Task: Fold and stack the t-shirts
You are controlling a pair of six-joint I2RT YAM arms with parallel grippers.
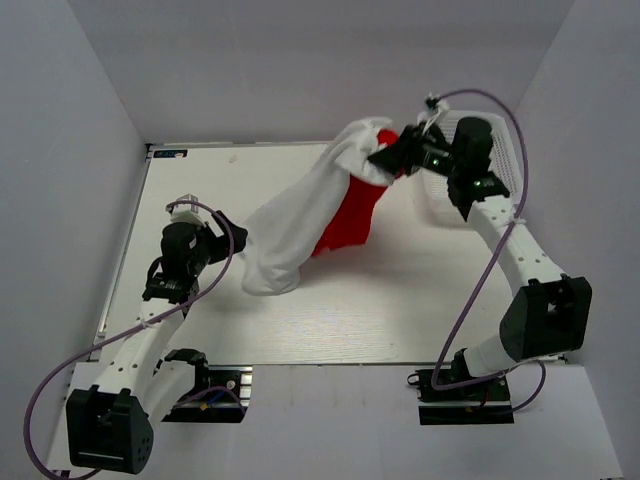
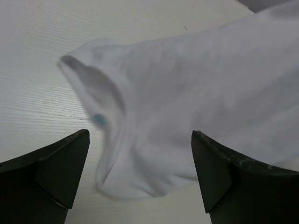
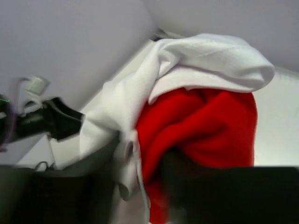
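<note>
At the near edge of the tabletop (image 1: 330, 320) the two arms stand on their bases. The left arm reaches forward only a little. Its left hand (image 1: 228, 232) hangs low over the tabletop with the fingers (image 2: 56, 163) spread wide and nothing between them. Just beyond the fingertips hangs the lower end of the white t-shirt (image 1: 290, 225). In the left wrist view this end hangs above the tabletop, with the neck opening turned to the camera and a small blue label (image 2: 99, 120) inside the collar.

From this end the white t-shirt stretches up and away to the right, as a long sloping band. The red t-shirt (image 1: 350, 220) hangs beside it on the right and partly under it. The lower edge of the red t-shirt is near the tabletop or touches it; which one I cannot tell.

Both t-shirts meet at the top, at the right hand (image 1: 385, 158), which is held high over the far right part of the tabletop. The right wrist view is blurred, but it shows red cloth bunched against the dark fingers, so this hand grips the red t-shirt. The white cloth is folded over the red. I cannot tell whether the white cloth is pinched too.

Behind the right hand, at the far right corner, stands a white plastic lattice basket (image 1: 505, 160).
</note>
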